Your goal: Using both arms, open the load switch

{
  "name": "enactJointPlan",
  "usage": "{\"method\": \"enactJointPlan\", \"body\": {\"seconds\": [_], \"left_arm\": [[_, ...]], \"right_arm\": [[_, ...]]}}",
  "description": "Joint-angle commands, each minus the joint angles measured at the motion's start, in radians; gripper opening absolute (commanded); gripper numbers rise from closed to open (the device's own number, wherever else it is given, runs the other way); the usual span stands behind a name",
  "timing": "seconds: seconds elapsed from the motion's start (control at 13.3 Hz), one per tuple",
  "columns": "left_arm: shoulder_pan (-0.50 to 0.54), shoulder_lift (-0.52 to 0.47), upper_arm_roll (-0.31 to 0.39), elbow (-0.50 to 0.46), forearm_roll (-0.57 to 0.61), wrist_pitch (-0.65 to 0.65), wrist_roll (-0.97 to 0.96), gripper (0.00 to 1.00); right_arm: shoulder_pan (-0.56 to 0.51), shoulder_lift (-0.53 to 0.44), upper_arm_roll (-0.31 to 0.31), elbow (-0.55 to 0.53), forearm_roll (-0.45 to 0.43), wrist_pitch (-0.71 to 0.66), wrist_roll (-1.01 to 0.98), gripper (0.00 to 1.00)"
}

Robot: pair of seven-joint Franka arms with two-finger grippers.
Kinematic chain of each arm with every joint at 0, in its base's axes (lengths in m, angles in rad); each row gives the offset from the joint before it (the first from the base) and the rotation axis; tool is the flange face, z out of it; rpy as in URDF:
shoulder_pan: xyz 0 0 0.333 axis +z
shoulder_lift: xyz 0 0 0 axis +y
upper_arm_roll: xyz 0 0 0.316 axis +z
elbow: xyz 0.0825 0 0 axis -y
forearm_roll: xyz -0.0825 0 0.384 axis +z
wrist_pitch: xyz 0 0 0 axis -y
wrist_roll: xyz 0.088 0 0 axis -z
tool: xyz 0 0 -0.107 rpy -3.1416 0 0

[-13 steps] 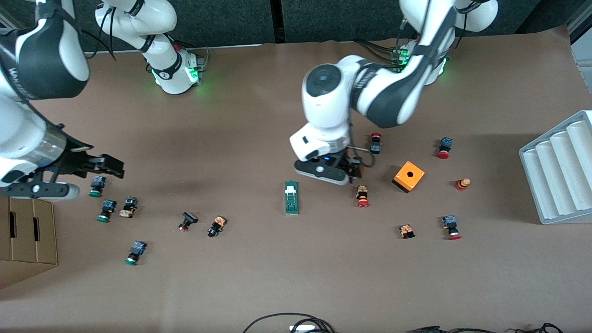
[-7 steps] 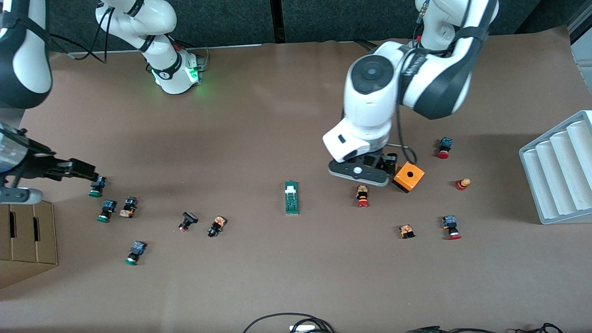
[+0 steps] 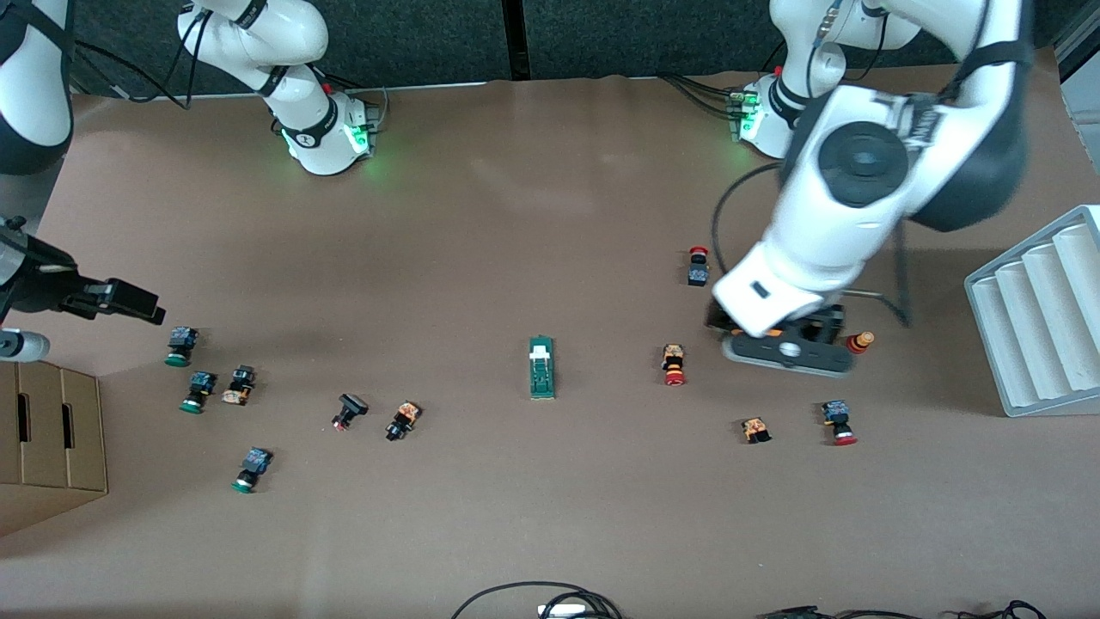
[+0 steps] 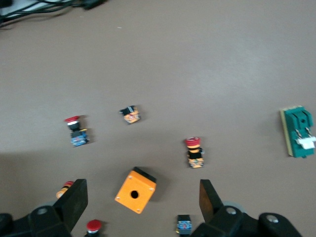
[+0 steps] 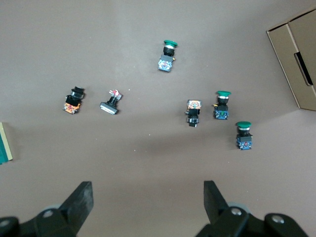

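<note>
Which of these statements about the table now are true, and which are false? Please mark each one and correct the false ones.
1. The load switch lies on the table with no pincer touching it. True.
2. The left pincer is shut on the orange box. False: its fingers stand open, and the orange box lies on the table under it, not held.
3. The right pincer is open and holds nothing. True.
4. The green-capped buttons lie toward the left arm's end of the table. False: they lie toward the right arm's end, near the cardboard box.
5. A grey ridged tray stands at the left arm's end of the table. True.
</note>
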Motion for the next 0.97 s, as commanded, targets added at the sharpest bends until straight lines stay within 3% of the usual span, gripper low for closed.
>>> {"method": "enactJointPlan", "body": {"seconds": [0.0, 0.38, 0.53, 0.9], "left_arm": [[0.062, -0.027, -0.010, 0.002, -0.015, -0.045, 0.031, 1.00], [0.177, -0.146, -0.010, -0.053, -0.038, -0.134, 0.225, 1.00], [0.255, -0.205, -0.008, -0.116, -0.132, -0.131, 0.246, 1.00], [0.245, -0.285, 0.065, -0.209, -0.137, -0.111, 0.266, 1.00]], "right_arm": [[0.005, -0.107, 0.000, -0.145, -0.009, 0.069, -0.011, 1.00], [0.001, -0.112, -0.003, -0.128, 0.011, 0.054, 0.002, 1.00], [-0.001, -0.110, -0.007, -0.071, 0.020, 0.003, 0.008, 1.00], [0.001, -0.106, -0.006, -0.001, 0.019, -0.095, 0.002, 1.00]]}}
